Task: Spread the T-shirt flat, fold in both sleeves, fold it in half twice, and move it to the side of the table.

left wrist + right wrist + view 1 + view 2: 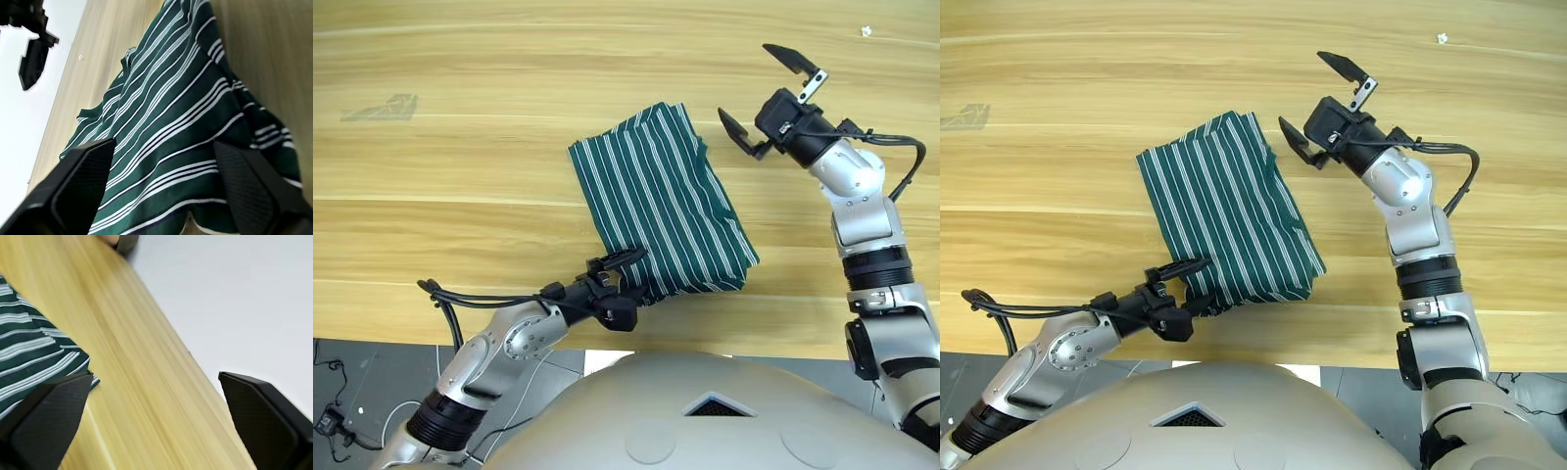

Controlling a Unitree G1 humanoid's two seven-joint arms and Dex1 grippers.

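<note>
Green-and-white striped T-shirt (661,201) lay folded small on the wooden table (460,196), with both grippers open beside it.

We judged the sleeves and the 2 halvings done, since the cloth was a compact, layered rectangle. It lay askew near the table's front middle, not at a side, so the move aside was what remained. Our left gripper (628,274) sat low at the shirt's near corner, its 2 fingers spread with the hem between them and nothing pinched. We thought it was placed there to bite the thick stacked edge, so that the layers would travel together. Our right gripper (749,86) hung raised just beside the far right corner, fingers wide apart and empty, clear of the cloth. A hold on 1 corner alone, we reckoned, could let the bundle fall open when dragged.
</note>
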